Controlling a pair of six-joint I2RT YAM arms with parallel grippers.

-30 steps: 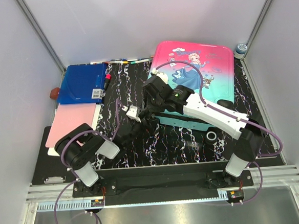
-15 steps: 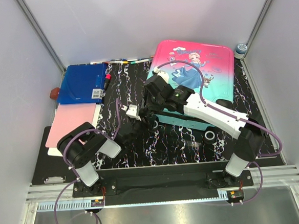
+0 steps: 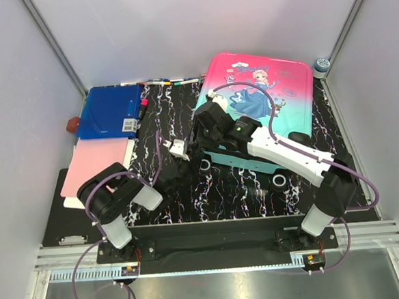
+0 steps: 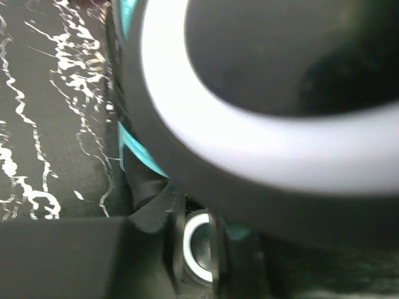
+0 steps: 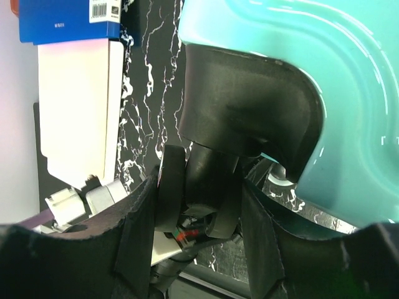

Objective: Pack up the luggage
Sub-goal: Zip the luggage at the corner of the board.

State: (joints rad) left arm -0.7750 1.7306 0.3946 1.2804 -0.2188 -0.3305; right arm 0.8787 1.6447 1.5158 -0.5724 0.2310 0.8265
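**Crowded wheel corner**

The luggage (image 3: 265,111) lies shut on the surface, right-rear, long axis running away from me, wheels nearest. Left end effector (image 4: 196,249) is nearly shut beside its near-left wheel (image 3: 205,164); right end effector (image 5: 206,193) straddles that corner. I can't tell either grip.

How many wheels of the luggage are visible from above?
2. The left wheel is at the near-left corner of the luggage, the right wheel at its near-right corner. Others may be hidden.
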